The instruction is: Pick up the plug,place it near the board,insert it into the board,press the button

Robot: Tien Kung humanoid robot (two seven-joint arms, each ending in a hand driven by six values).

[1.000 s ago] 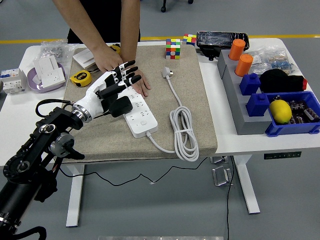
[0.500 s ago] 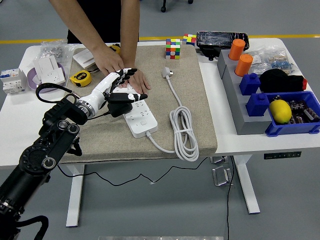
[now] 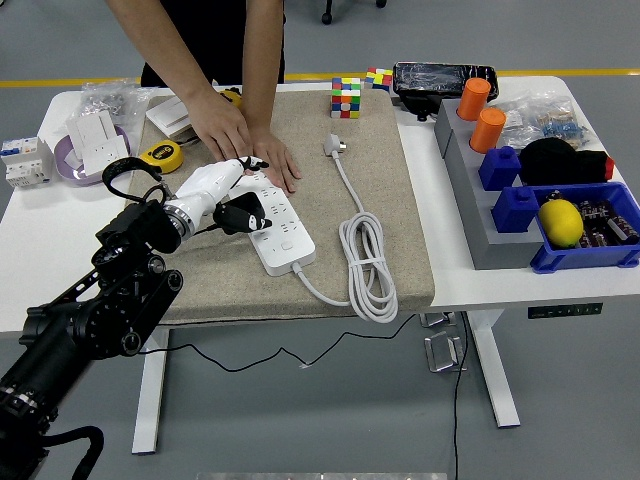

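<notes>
one high head view looks forward and down over the table (image 3: pixel 500 290).

Left hand (image 3: pixel 232 196) reaching forward, fingers curled (nothing visibly held)

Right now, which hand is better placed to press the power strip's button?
Left. The left hand is over the power strip with its fingers curled; the right arm is out of view.

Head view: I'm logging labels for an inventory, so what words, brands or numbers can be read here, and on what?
None can be read.
Yellow tape measure: dark face label, blurred.
Black box at the table's far edge: glare on its wrapping, no text legible.
White power strip: markings too small.
</notes>
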